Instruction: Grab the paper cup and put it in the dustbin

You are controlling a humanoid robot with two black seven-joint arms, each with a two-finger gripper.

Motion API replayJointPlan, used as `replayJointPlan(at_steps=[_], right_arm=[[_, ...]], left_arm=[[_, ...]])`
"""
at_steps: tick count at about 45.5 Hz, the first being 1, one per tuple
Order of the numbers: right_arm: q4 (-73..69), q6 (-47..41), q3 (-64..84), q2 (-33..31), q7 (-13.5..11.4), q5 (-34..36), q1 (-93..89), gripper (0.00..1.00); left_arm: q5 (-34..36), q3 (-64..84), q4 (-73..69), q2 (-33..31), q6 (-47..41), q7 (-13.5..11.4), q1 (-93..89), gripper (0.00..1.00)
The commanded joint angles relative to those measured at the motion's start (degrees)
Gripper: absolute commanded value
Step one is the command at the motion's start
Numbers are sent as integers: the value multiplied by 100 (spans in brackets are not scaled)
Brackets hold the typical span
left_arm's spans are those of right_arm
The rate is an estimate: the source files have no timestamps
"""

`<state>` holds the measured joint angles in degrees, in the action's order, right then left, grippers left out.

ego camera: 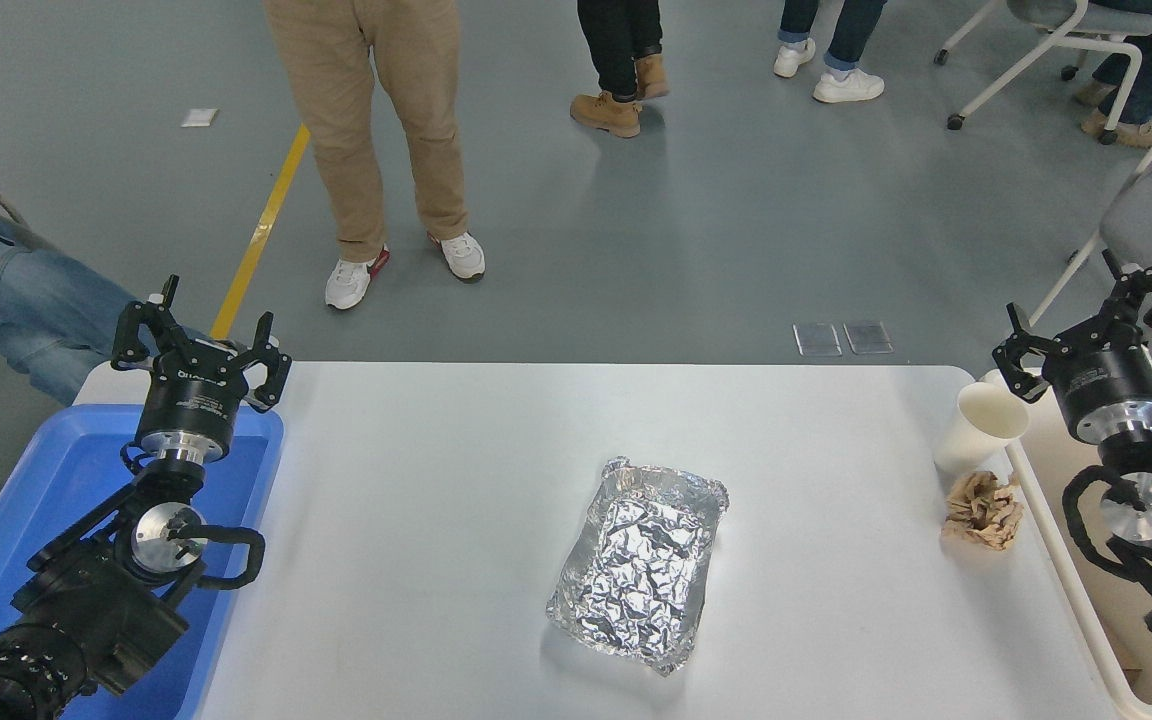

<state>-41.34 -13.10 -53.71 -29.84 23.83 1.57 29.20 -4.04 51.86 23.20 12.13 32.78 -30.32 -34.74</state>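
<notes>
Right gripper (1088, 326), fingers spread wide and empty, hovers beside the paper cup (976, 428) at the counter's right edge (dustbin (1041, 490) alongside), probably lining up a grab.

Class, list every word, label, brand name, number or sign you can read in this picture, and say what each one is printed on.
Left gripper: white lettering on its black body, too blurred to read.
Right gripper: faint pale print on its body, too small to read.
Paper cup, foil tray, blue tray, dustbin: no print visible.
Nothing here is legible.
</notes>
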Motion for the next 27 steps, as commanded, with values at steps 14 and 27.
replayJointPlan(at_steps=[14,27], right_arm=[[108,124,1827,-311,-27,1,1262,100],[170,335,5289,-522,-290,492,3134,100]], left_arm=[[0,-1,1,0,0,0,2,99],[0,-1,1,0,0,0,2,99]])
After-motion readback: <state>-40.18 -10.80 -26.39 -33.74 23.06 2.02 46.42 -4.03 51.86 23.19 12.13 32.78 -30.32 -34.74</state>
